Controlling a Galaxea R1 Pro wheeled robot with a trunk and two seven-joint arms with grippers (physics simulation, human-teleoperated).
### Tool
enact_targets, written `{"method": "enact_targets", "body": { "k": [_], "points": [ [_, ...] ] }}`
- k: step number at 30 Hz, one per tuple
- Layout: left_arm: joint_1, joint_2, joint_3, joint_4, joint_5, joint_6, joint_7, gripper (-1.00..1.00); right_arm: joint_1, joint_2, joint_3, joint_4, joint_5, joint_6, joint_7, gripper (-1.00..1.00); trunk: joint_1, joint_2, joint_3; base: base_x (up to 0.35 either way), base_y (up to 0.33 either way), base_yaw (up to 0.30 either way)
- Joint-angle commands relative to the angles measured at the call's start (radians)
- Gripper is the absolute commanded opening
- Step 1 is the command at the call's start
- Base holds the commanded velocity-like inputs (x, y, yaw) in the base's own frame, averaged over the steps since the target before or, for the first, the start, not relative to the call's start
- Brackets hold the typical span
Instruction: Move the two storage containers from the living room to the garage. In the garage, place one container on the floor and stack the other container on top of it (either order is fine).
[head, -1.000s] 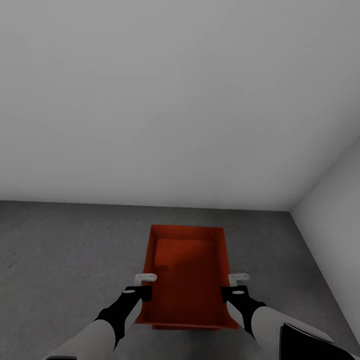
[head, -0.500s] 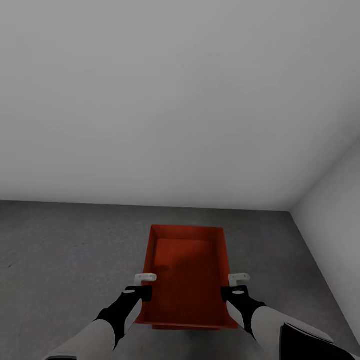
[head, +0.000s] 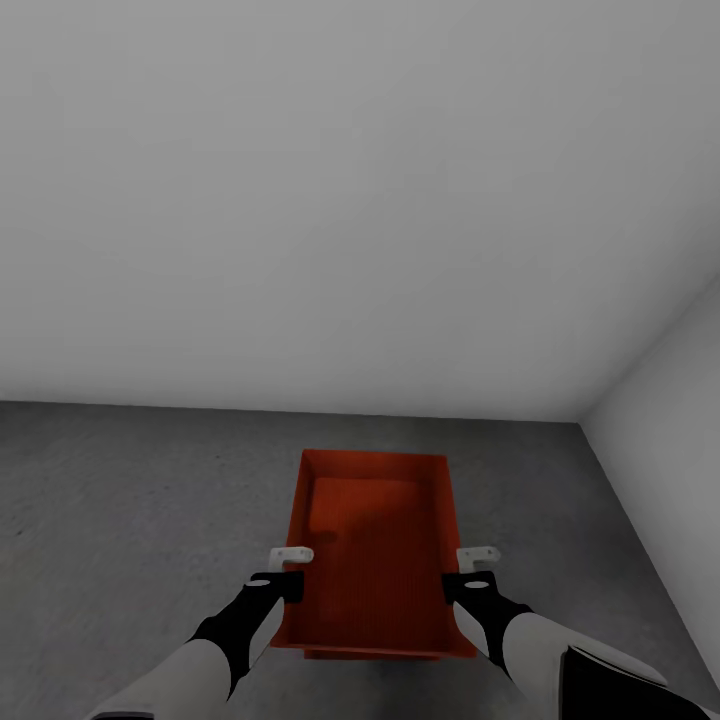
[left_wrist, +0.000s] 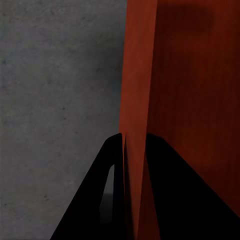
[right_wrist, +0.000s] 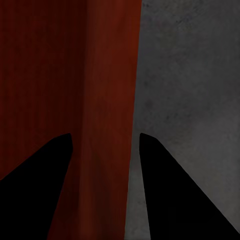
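Note:
One orange-red storage container lies open-topped and lengthwise in front of me, over the dark grey concrete floor of the garage. My left gripper is shut on its left wall; the left wrist view has the fingers pinching that thin wall. My right gripper straddles the right wall with its fingers well apart, open, as seen in the right wrist view around the wall. Whether the container rests on the floor I cannot tell.
A plain grey-white wall stands just beyond the container. A second wall meets it at a corner on the right. Bare concrete stretches away to the left, and a narrower strip lies to the right.

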Motion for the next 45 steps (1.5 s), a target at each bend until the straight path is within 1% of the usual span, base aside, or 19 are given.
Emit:
{"method": "enact_targets", "body": {
  "k": [1,29,45],
  "points": [
    [-0.001,0.000,0.028,-0.002,-0.009,0.007,0.001,-1.00,-0.001,-0.001,0.010,0.009,0.001,0.000,-0.004,-1.00,0.000,-0.001,-0.001,0.000,0.000,0.000],
    [-0.001,-0.001,0.027,0.000,-0.010,0.010,-0.001,-1.00,-0.001,-0.001,0.008,0.009,0.001,-0.003,-0.004,-1.00,0.000,-0.001,-0.001,0.000,0.000,0.000],
    [-0.001,-0.001,0.027,0.001,-0.009,0.010,0.002,-1.00,-0.001,-0.001,0.009,0.009,0.001,-0.003,-0.004,-1.00,0.062,-0.113,-0.051,0.000,0.000,0.000]
  ]
}}
